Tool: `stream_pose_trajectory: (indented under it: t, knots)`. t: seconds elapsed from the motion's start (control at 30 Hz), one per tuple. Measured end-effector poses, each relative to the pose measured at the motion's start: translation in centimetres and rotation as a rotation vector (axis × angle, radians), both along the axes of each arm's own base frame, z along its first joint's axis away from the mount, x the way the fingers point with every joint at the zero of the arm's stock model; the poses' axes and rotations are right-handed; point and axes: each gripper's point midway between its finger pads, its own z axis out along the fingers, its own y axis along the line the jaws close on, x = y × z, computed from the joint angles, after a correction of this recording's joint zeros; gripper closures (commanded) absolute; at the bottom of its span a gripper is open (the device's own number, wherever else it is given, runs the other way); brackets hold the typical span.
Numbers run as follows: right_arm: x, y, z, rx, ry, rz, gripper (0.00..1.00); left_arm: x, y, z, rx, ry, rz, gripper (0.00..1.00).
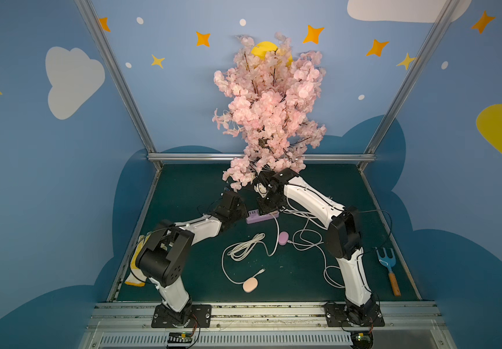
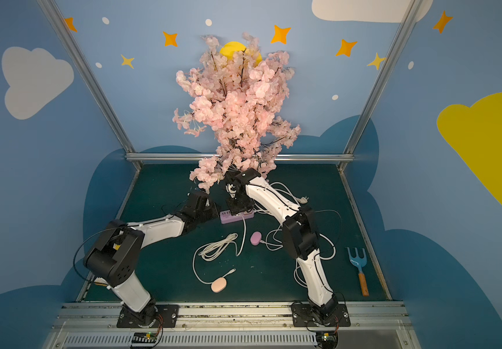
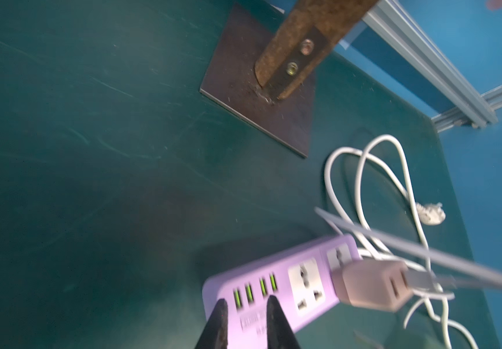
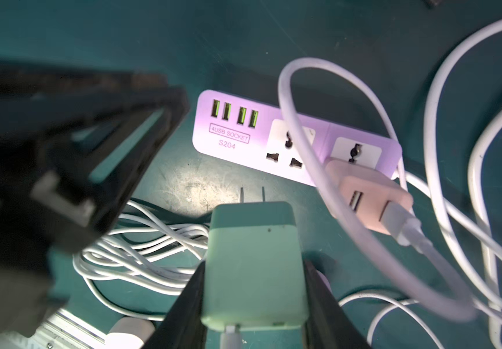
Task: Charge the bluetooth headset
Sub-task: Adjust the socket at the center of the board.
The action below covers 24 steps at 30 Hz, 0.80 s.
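Green desk (image 1: 304, 281): right jaws pinch mint charger (image 4: 252, 266); prongs should enter free socket (image 4: 277, 142) of purple strip (image 4: 231, 136) squarely; left jaws' state unclear.

Bare green table (image 4: 183, 181) lies between the lilac plastic power strip (image 4: 234, 136) and my right end effector (image 4: 254, 272), clamped on the mint-green plug adapter (image 4: 252, 241). The strip's middle socket is free, but a white cable loop (image 4: 289, 121) hangs across it. A pink plug adapter (image 4: 367, 193) fills the end socket, and my left end effector (image 3: 246, 308) crowds the USB end.
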Motion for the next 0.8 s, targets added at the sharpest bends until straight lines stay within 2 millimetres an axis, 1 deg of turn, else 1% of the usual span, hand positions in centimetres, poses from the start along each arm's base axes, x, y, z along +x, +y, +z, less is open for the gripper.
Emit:
stream_pose_trajectory:
  t: [0.07,0.13,0.27,0.37,0.43,0.53,0.63,0.8]
  knots:
    - [0.0,-0.1,0.0,-0.002,0.003,-0.002,1.0,1.0,-0.2,-0.7,-0.024,0.015,-0.002,0.77]
    - [0.0,-0.2,-0.1,-0.006,0.006,-0.003,1.0,1.9,-0.8,-1.0,-0.05,0.021,-0.012,0.78]
    - [0.0,-0.5,-0.2,-0.011,0.011,-0.008,1.0,4.2,-3.2,-0.8,-0.115,0.015,-0.056,0.8]
    - [0.0,-0.6,-0.3,-0.011,0.014,-0.009,1.0,5.4,-4.6,-1.1,-0.164,0.021,-0.085,0.82]
    - [0.0,-0.6,-0.3,-0.011,0.015,-0.01,1.0,5.8,-5.4,-1.9,-0.187,0.038,-0.104,0.82]
    - [0.0,-0.6,-0.3,-0.01,0.016,-0.01,1.0,5.7,-6.1,-3.1,-0.219,0.07,-0.125,0.84]
    - [0.0,-0.6,-0.3,-0.009,0.017,-0.01,1.0,5.6,-6.6,-2.7,-0.259,0.072,-0.142,0.85]
    - [-0.3,-0.7,-0.3,-0.015,0.027,-0.006,1.0,4.7,-7.6,-2.6,-0.33,0.088,-0.169,0.85]
